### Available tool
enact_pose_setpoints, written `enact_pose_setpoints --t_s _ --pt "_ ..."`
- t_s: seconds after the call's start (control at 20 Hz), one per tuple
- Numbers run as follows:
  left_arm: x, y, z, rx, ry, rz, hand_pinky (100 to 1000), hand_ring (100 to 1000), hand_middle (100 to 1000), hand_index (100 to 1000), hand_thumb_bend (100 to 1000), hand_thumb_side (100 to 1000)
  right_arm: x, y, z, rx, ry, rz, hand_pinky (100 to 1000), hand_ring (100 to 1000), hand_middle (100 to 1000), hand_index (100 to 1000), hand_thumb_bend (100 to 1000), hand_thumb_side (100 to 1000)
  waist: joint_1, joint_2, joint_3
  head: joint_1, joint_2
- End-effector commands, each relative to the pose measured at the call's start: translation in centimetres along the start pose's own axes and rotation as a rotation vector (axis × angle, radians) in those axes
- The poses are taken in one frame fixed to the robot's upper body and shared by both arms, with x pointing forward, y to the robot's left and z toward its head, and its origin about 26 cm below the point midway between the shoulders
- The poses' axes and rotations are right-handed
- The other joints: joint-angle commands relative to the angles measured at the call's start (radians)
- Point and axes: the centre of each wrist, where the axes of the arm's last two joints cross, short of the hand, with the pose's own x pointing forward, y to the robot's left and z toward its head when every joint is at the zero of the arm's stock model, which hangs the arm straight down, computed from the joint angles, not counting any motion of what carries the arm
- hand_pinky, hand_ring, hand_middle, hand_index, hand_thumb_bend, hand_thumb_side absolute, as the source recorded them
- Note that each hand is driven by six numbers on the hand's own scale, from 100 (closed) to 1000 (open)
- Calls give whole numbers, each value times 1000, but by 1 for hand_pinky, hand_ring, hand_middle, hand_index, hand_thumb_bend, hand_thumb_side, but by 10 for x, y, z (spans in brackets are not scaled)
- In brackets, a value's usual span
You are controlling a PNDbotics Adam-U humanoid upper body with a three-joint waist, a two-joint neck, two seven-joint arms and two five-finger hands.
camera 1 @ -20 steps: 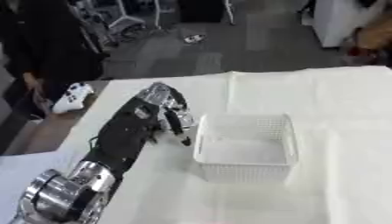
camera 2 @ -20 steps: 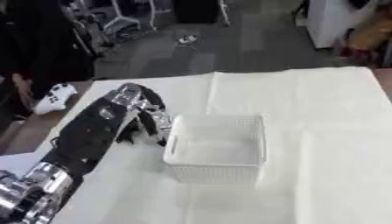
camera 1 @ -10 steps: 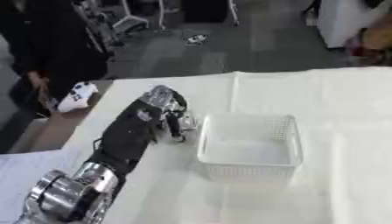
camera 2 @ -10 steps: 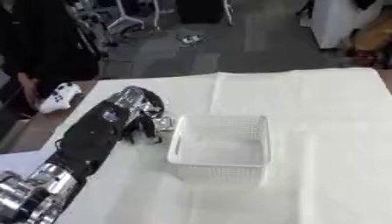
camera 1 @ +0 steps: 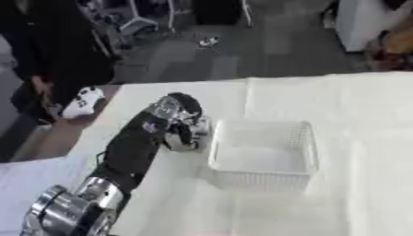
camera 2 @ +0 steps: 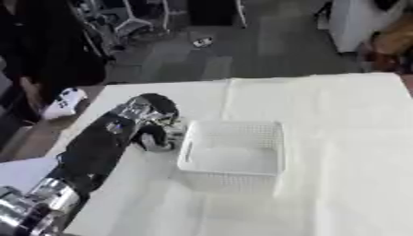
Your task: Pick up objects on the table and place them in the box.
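Note:
A white mesh basket [camera 1: 306, 147] stands on the white-clothed table [camera 1: 355, 106], and nothing shows inside it. My left arm comes in from the lower left. My left hand [camera 1: 179, 125] hangs just outside the basket's left wall, its fingers curled down round a small pale object [camera 2: 173, 129]. The hand hides most of that object, so I cannot make out its shape. My right hand shows in neither view.
A white game-pad-like device [camera 1: 81, 102] lies near the table's far left edge, by a person in dark clothes. The cloth stretches right of and in front of the basket. Beyond the far edge is a grey floor with chairs.
My left hand has closed its fingers and barely moved. The basket stays put, and the view has shifted a little.

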Motion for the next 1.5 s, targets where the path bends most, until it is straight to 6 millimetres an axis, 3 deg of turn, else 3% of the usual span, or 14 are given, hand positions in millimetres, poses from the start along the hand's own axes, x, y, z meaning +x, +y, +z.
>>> enact_pose_setpoints --t_s 0.05,0.35,0.85,1.5 --pt "-19 15 5 71 33 -6 100 100 100 150 100 318 4 -2 -3 9 -18 9 448 539 584 868 112 1000 -1 -33 9 21 10" --pt "-23 17 5 8 23 20 100 100 100 150 100 315 3 -5 -2 8 -13 23 450 540 584 868 109 1000 5 -46 22 15 12" --pt "-31 37 8 5 13 4 100 100 100 148 100 289 2 -9 1 9 -4 41 452 541 585 867 104 1000 17 -66 39 -14 18" --pt "-51 58 21 119 -74 10 100 100 100 149 100 284 1 -15 5 18 14 73 452 540 585 865 102 1000 32 -92 61 -32 33"
